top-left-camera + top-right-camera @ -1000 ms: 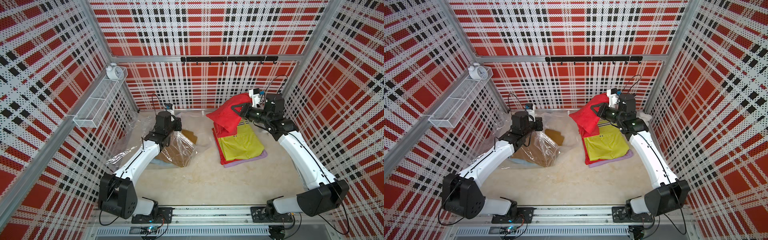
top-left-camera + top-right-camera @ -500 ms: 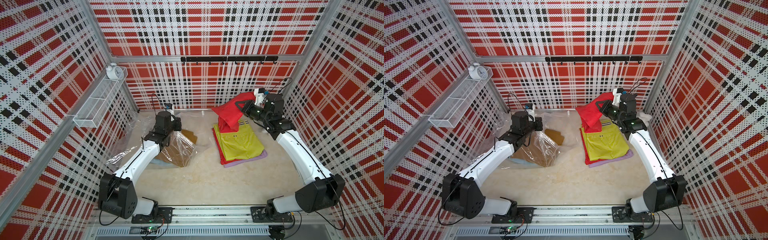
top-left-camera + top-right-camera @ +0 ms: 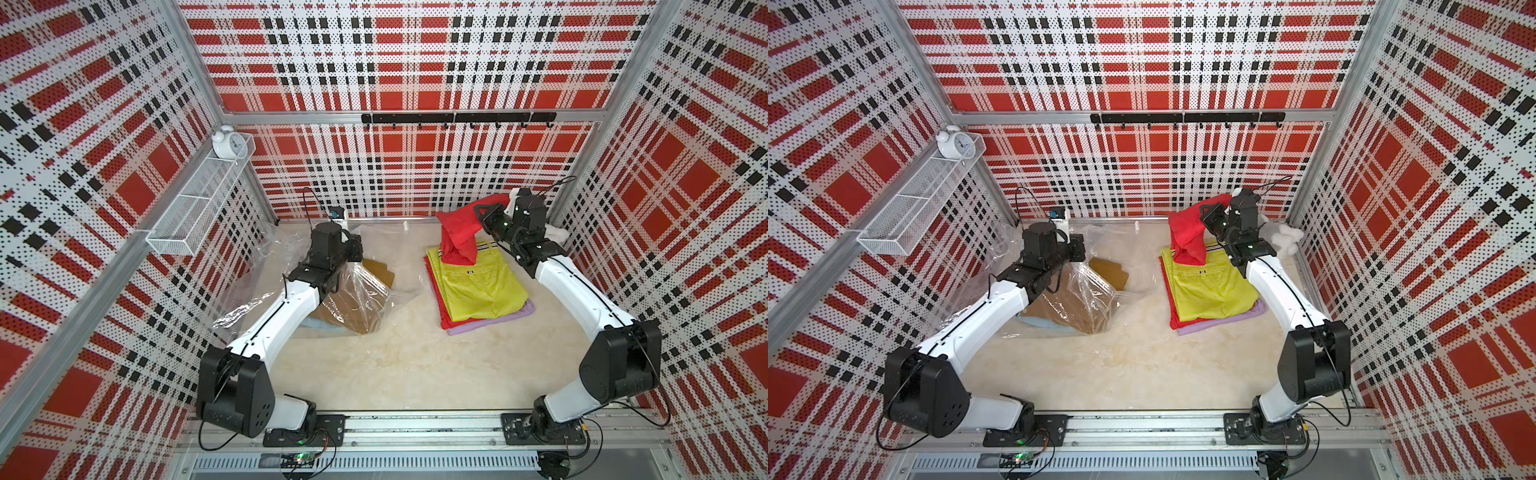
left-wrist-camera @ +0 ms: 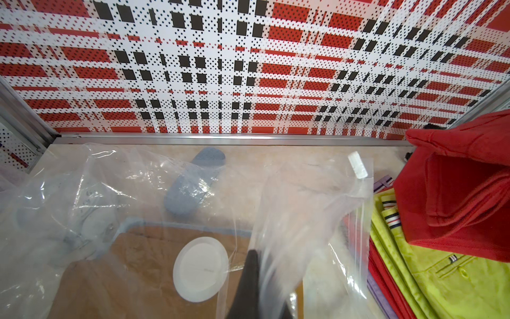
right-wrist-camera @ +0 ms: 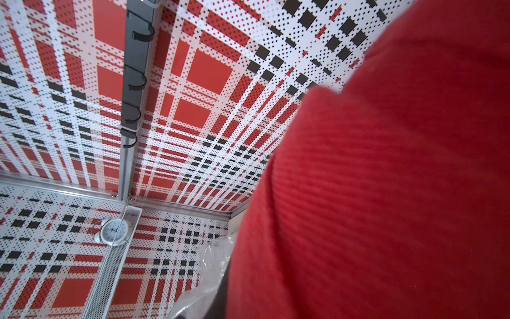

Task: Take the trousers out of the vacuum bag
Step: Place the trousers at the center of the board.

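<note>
- Bright, even overhead light, with only faint, soft shadows on the table [image 3: 395,374] in front of the vacuum bag [image 3: 245,307].
- White glare streaks run across the bag's crinkles in both top views and the left wrist view.
- Right of the bag, the red trousers [image 5: 386,193] sit out of focus, close against the right wrist lens.
- The walls [image 3: 830,124] bow toward the picture edges.

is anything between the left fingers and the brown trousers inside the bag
Yes, the crinkly transparent plastic vacuum bag itself: the left gripper is shut on a fold of its film, and the folded mustard brown trousers lie under that film.
</note>
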Robot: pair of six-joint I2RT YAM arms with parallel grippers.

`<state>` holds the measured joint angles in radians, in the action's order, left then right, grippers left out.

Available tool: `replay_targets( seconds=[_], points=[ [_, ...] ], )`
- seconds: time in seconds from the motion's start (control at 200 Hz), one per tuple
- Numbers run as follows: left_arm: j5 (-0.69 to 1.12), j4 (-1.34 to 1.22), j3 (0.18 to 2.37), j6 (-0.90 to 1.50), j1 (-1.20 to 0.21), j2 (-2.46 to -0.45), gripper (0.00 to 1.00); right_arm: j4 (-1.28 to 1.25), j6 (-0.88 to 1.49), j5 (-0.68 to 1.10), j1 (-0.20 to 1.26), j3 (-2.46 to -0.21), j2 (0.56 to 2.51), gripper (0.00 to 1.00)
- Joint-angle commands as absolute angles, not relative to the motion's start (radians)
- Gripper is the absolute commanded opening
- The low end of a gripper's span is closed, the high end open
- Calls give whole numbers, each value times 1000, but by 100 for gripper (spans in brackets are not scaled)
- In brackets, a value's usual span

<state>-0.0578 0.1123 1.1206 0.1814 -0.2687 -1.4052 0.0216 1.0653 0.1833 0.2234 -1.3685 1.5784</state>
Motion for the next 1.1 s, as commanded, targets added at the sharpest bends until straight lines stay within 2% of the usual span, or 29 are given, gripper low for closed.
replay_targets(
  seconds=[0.0,0.521,1.097],
  points=[
    [-73,69,1131,178,-256,-1398,0,-146,1078,133,253,-1448,1578,0],
    [-66,69,1129,181,-255,-1394,0,-190,1128,62,335,-1543,1654,0],
    [-72,69,1126,182,-255,-1393,0,-251,1171,-25,414,-1396,1675,0]
  ],
)
